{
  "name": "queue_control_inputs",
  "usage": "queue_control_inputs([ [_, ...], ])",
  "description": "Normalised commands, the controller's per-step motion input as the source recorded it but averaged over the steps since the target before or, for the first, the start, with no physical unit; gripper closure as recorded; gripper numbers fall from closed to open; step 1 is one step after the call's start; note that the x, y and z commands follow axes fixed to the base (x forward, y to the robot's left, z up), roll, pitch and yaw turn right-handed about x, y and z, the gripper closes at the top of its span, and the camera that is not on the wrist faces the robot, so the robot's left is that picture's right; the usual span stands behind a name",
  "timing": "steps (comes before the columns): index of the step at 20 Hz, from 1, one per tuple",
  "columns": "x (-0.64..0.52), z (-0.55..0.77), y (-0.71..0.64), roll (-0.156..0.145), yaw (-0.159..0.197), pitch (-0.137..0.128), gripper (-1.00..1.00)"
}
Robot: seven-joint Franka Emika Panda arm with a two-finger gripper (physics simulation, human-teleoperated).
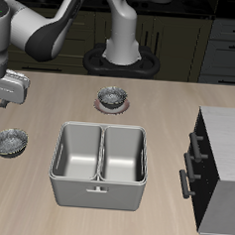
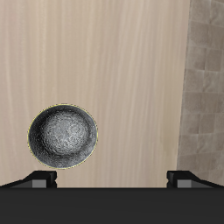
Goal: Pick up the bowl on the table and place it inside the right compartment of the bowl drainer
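Note:
The bowl [image 1: 8, 142] [image 2: 62, 136], small, dark grey and speckled, sits on the table [image 1: 170, 103] near its side edge, a short way from the bowl drainer [image 1: 97, 191]. My gripper [image 1: 6, 94] [image 2: 112, 179] hangs above the table a little farther back than the bowl. It is open, with its fingertips [image 2: 39, 178] wide apart and nothing between them. In the wrist view the bowl lies ahead of one fingertip, off the gripper's centre line. The drainer's right compartment [image 1: 124, 155] is empty, and so is the other well.
A twin bowl [image 1: 113, 96] on a pinkish disc rests farther back, behind the drainer. A dark cabinet [image 1: 220, 166] with a white top and bar handles occupies the table's opposite side. The robot's base [image 1: 122, 50] rises at the back.

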Motion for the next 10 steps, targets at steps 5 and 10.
queue_control_inputs([
  [5,-0.07,-0.31,-0.02,0.007,-0.009,0.02,-1.0],
  [10,0.01,-0.35,-0.03,-0.004,0.005,0.045,-1.0],
])
